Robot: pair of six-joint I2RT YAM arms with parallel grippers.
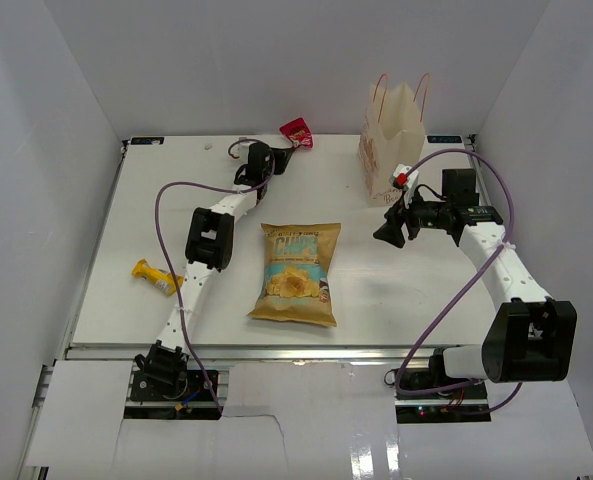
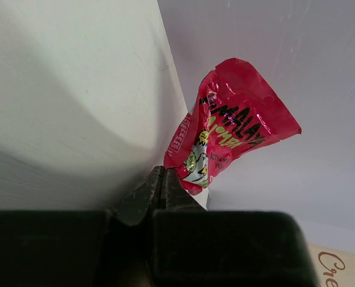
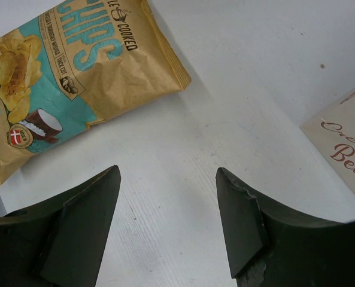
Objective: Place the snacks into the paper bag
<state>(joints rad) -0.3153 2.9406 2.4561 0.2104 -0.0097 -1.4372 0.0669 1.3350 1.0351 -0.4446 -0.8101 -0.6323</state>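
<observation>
The cream paper bag (image 1: pixel 394 140) stands upright at the back right, its red handles up. The yellow-and-blue chips bag (image 1: pixel 298 272) lies flat mid-table. A small yellow packet (image 1: pixel 154 276) lies at the left. My left gripper (image 1: pixel 278 158) reaches to the back wall. In the left wrist view its jaws (image 2: pixel 163 178) are shut on the lower corner of the pink-red packet (image 2: pixel 231 122), which hangs raised against the wall (image 1: pixel 297 132). My right gripper (image 1: pixel 388 232) is open and empty in front of the paper bag. In the right wrist view (image 3: pixel 167 173) it is above bare table, between the chips bag (image 3: pixel 75 78) and the paper bag (image 3: pixel 345 143).
White walls close the table on the left, back and right. A corner of the paper bag shows at the lower right of the left wrist view (image 2: pixel 339 266). The left arm (image 1: pixel 211 235) stretches diagonally across the left half of the table.
</observation>
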